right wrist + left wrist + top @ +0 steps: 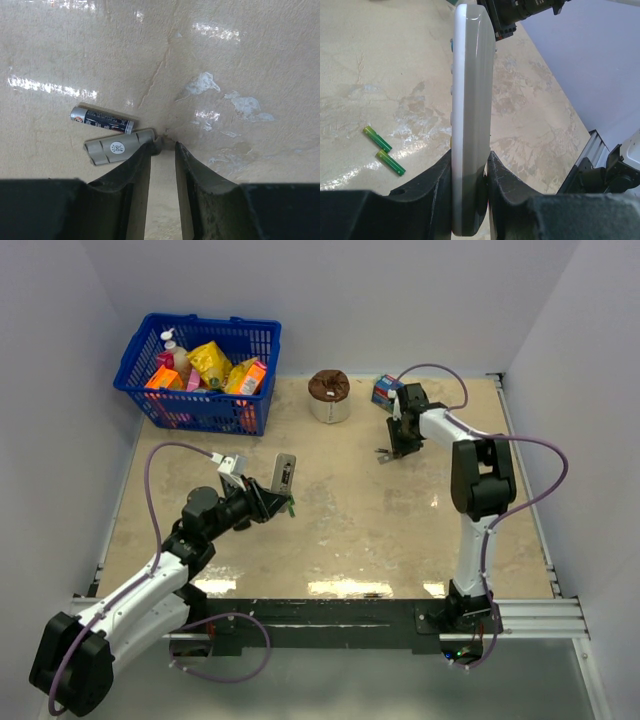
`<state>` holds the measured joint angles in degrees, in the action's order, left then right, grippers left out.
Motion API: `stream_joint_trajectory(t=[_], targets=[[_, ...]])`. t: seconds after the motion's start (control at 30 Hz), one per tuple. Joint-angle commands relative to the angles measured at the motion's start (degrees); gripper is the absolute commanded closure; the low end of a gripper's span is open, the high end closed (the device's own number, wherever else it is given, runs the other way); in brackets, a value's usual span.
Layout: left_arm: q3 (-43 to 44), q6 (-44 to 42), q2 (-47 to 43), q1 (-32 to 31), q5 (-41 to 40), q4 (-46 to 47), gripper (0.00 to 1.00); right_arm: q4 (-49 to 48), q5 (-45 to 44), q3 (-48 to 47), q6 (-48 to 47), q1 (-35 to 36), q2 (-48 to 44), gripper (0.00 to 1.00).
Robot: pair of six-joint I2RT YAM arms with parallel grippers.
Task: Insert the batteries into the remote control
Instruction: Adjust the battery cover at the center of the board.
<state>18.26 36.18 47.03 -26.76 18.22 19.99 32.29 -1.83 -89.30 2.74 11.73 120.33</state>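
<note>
Left end effector [469, 172]: pinching the remote control [470, 100] at its lower end, one finger on each broad face. The remote projects forward from the fingers, with its narrow edge towards the wrist camera and its button bumps showing along the left edge. In the top view it sits left of centre over the surface [360, 530].

Right end effector [163, 150]: fingers spread only narrowly, with nothing between them, tips down close to the surface at the far right. One battery [102, 119] (dark body, silver cap) lies flat just beyond and to the left of the fingers, outside the gap. A grey cover plate [117, 147] lies between that battery and the near finger [132, 170], its end touching the fingertip. It lies just beside the battery; I cannot tell whether the two touch.

Other items: two green batteries [390, 163] lie on the surface to the left of the held remote, near each other and apart from it. At the far edge stand a blue basket [258, 405] of packets, a brown-topped roll [329, 396] and a blue box [384, 392], the box just behind the right wrist. The dark battery and the remote are well apart, with bare surface between them.
</note>
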Motion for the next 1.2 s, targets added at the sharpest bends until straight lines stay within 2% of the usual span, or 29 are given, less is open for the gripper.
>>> stream_joint_trajectory(t=[0.0,0.07,0.1,0.17,0.2,0.27,0.7,0.87,1.17], targets=[[2.66,-1.11,0.17,-0.04,0.77,2.60,1.00,-0.92,0.33,-2.20,-1.34,0.23,0.87,0.71],[2.74,-0.94,0.52,-0.04,0.94,2.69,1.00,-1.00,0.42,-1.85,-1.69,0.23,1.04,0.74],[2.66,-0.85,0.52,-0.04,1.03,2.60,1.00,-0.74,0.33,-1.85,-1.78,0.14,1.04,0.79],[2.74,-0.85,0.70,-0.13,1.29,2.69,1.00,-0.83,0.59,-1.15,-2.04,0.14,0.69,0.85],[2.83,-0.68,0.70,-0.13,1.38,2.86,1.00,-0.74,0.86,-0.88,-2.21,0.14,0.43,0.92],[2.83,-0.50,0.79,-0.04,1.64,3.13,1.00,-0.22,1.64,-0.18,-2.39,0.14,-0.18,1.00],[4.67,5.38,5.79,-0.13,5.42,6.99,1.00,-7.75,0.77,14.58,-2.48,2.59,-17.84,1.00],[6.17,6.71,8.08,-0.04,9.99,7.87,1.00,-16.54,0.51,22.40,-7.65,8.74,-30.75,1.00],[7.84,5.92,7.03,-0.04,10.08,3.04,1.00,-28.06,1.64,34.44,-14.43,18.23,-43.41,1.00]])
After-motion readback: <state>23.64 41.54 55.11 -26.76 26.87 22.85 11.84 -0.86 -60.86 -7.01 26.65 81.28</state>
